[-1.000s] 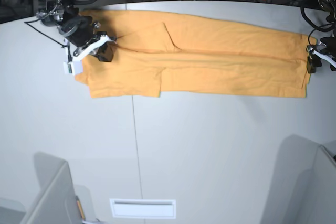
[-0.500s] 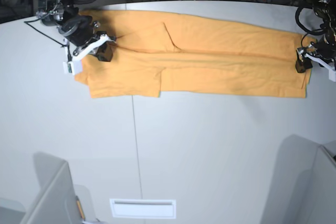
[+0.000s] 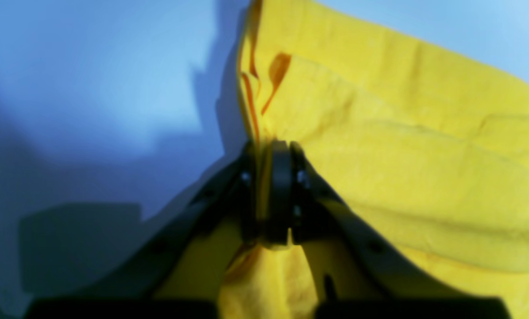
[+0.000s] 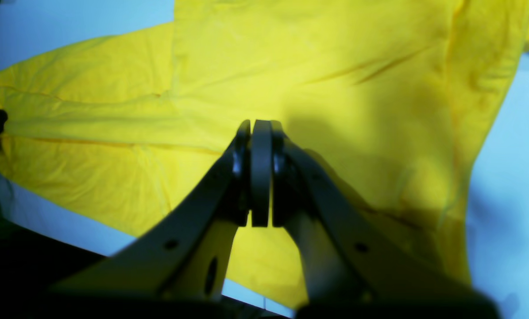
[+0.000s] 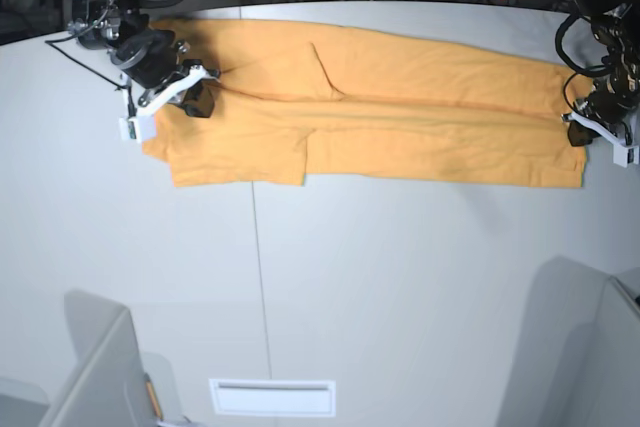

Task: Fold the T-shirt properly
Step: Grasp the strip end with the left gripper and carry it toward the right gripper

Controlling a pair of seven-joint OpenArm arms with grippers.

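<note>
Left gripper (image 3: 271, 190) closed on the T-shirt (image 5: 380, 112), yellow fabric pinched between the pads at the garment's end edge and bunched below the jaws in the left wrist view. In the base view, same gripper (image 5: 580, 132) at the shirt's right-hand end, on the border between cloth and bare table (image 5: 400, 277). Right gripper (image 4: 260, 173) closed, pads pressed together over the fabric; whether cloth is caught between them cannot be told. In the base view, positioned (image 5: 190, 97) near the shirt's left-hand end, just inside the outline. T-shirt folded into a long band across the far part of the table, plain side up, one sleeve flap projecting at lower left. Near edge straight; far edge close to the table's rim. Wide bare tabletop on the near side. Grey panels (image 5: 95, 367) at both near corners.
</note>
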